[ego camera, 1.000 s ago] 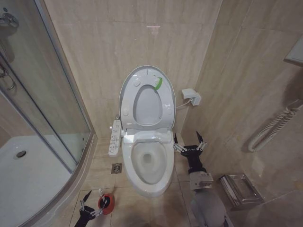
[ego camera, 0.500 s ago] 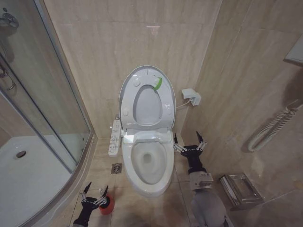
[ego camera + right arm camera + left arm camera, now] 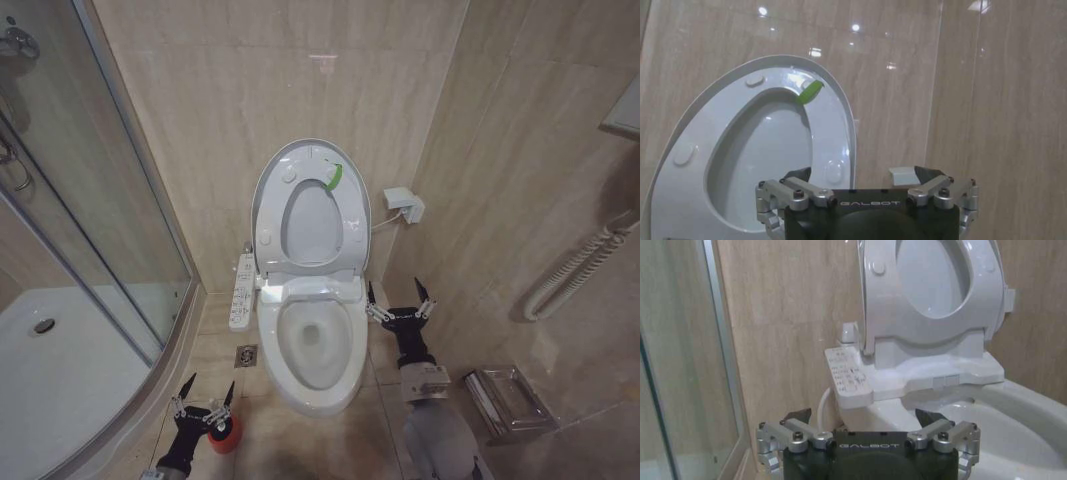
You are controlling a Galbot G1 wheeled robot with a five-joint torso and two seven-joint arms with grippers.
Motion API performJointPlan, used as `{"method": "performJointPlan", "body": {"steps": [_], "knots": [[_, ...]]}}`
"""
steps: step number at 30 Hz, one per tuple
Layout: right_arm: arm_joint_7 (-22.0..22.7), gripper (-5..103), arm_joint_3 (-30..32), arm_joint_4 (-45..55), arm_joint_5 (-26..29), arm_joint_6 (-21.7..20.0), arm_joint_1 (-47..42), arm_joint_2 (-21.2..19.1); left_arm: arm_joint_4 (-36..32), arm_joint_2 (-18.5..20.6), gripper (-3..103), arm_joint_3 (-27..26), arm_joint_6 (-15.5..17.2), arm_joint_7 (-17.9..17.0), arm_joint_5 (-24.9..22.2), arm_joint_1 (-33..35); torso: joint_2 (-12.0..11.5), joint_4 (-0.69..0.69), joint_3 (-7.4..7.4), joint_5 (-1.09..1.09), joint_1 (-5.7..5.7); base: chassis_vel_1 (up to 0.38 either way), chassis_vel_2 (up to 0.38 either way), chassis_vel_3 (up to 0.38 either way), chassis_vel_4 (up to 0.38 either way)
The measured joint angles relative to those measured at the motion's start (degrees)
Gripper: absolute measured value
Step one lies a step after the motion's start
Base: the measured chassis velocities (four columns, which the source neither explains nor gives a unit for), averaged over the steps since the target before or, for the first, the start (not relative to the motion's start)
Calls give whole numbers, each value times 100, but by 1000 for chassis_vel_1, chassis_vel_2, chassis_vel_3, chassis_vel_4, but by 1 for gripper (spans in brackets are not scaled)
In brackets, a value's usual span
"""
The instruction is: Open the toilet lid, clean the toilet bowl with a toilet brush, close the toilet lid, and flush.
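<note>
Left gripper (image 3: 205,400) risen over red holder (image 3: 226,431) — jaws spread; right gripper (image 3: 400,305) parked beside toilet bowl (image 3: 340,385), spread.

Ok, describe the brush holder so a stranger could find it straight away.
Start at the white ceramic toilet bowl against the beige tiled wall. On the floor on the robot's left of it, near the curved shower enclosure, stands a small round red cup holder, under the left gripper. It is the one red thing there.
</note>
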Motion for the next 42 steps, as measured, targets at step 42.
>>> {"method": "performJointPlan", "body": {"steps": [42], "knots": [[0, 100, 0, 0, 0, 0, 0, 0, -401, -499, 100, -33, 1236, -38, -1006, -1656, 0, -1, 0, 0, 0, 0, 0, 0, 0]]}}
